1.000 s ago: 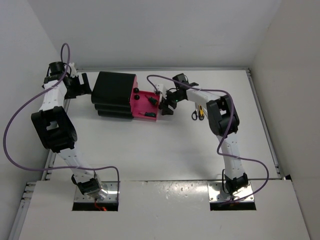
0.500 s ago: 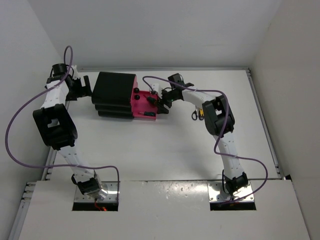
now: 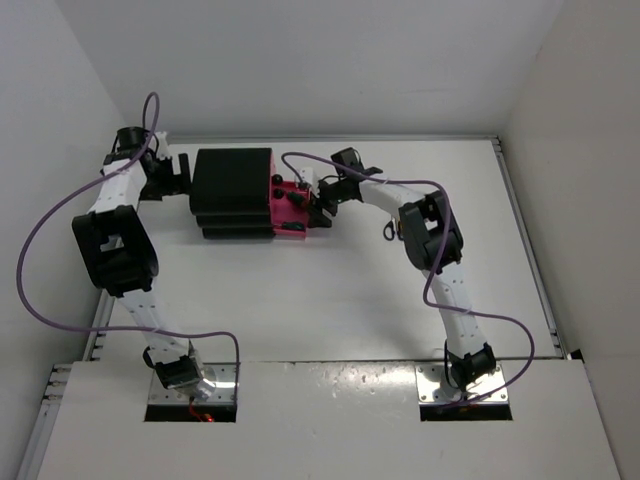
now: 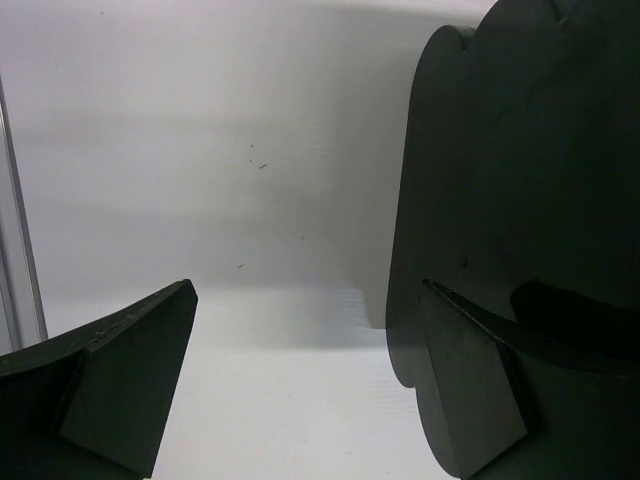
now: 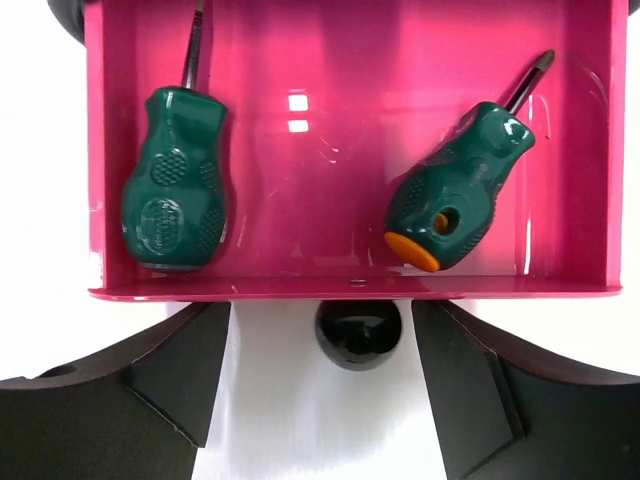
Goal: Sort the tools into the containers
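Observation:
The black cabinet (image 3: 235, 188) lies at the back of the table with a magenta-pink drawer (image 3: 288, 212) partly out of it. In the right wrist view the drawer (image 5: 330, 140) holds a stubby green-handled screwdriver (image 5: 175, 180) on the left and a green-and-orange-handled screwdriver (image 5: 455, 195) on the right. My right gripper (image 5: 330, 395) is open, its fingers on either side of the drawer's black knob (image 5: 358, 333) without closing on it; from above it (image 3: 322, 205) sits at the drawer front. My left gripper (image 4: 305, 400) is open and empty at the cabinet's back (image 4: 520, 200).
The black-handled scissors (image 3: 385, 232) lie on the table right of the drawer, partly hidden by my right arm. Other black knobs (image 3: 277, 180) show on the cabinet front. The left wall and the table's metal edge (image 4: 15, 230) are close to my left gripper.
My right gripper has moved left and the pink drawer has slid further into the cabinet. My left gripper has moved right, up against the cabinet's back.

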You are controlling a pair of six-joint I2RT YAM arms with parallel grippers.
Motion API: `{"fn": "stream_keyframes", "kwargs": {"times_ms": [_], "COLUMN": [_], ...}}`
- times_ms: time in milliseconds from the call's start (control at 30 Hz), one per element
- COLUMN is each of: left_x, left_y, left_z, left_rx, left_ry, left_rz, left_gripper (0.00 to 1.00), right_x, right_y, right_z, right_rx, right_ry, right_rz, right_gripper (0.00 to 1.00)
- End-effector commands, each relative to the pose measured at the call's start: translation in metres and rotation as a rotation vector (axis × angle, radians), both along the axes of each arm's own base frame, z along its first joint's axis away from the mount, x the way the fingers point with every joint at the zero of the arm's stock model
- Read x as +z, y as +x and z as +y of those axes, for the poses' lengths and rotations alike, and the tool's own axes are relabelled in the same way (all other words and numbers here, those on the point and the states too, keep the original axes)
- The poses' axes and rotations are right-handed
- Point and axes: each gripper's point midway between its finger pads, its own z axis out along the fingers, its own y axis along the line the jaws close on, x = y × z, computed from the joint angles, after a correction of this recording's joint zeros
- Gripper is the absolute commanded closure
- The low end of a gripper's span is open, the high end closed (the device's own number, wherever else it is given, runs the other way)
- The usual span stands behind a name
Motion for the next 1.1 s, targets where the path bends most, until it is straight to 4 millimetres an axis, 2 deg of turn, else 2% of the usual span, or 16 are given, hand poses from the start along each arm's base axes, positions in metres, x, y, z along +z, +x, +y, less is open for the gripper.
{"fn": "stream_keyframes", "kwargs": {"times_ms": [0,100,133,233,300,600,667,700,767,867,933,967,1000,1067], "left_x": [-0.009,-0.013,-0.013,-0.017,-0.018,-0.025,-0.025,-0.031,-0.027,-0.032,-0.033,-0.029,-0.035,-0.031], "left_y": [0.002,0.003,0.003,0.003,0.006,0.012,0.013,0.011,0.017,0.020,0.023,0.025,0.023,0.025], "left_z": [-0.024,-0.029,-0.033,-0.035,-0.034,-0.050,-0.053,-0.056,-0.057,-0.062,-0.063,-0.065,-0.065,-0.068], "left_rx": [-0.054,-0.065,-0.074,-0.079,-0.079,-0.181,-0.200,-0.217,-0.234,-0.250,-0.256,-0.263,-0.261,-0.271], "left_ry": [-0.037,-0.039,-0.039,-0.049,-0.049,-0.120,-0.134,-0.149,-0.154,-0.192,-0.201,-0.207,-0.215,-0.228], "left_rz": [0.025,0.034,0.034,0.041,0.041,0.026,0.031,0.046,0.035,0.050,0.046,0.034,0.054,0.040], "left_gripper": [0.00,0.00,0.00,0.00,0.00,0.00,0.00,0.00,0.00,0.00,0.00,0.00,0.00,0.00], "right_x": [0.035,0.039,0.035,0.048,0.043,0.040,0.044,0.047,0.044,0.046,0.054,0.051,0.057,0.062], "right_y": [-0.005,-0.009,-0.011,-0.012,-0.017,-0.004,-0.003,-0.003,-0.006,-0.012,-0.022,-0.025,-0.029,-0.034], "right_z": [0.039,0.048,0.048,0.063,0.065,0.079,0.082,0.083,0.083,0.082,0.086,0.085,0.085,0.085], "right_rx": [0.105,0.129,0.136,0.174,0.187,0.227,0.237,0.246,0.254,0.241,0.255,0.241,0.243,0.240], "right_ry": [0.120,0.142,0.146,0.213,0.231,0.308,0.324,0.336,0.340,0.356,0.387,0.388,0.396,0.424], "right_rz": [-0.069,-0.078,-0.066,-0.096,-0.075,-0.145,-0.165,-0.174,-0.162,-0.126,-0.119,-0.090,-0.073,-0.041], "right_gripper": [0.26,0.26,0.26,0.26,0.26,0.24,0.22,0.22,0.22,0.21,0.21,0.21,0.21,0.18]}}
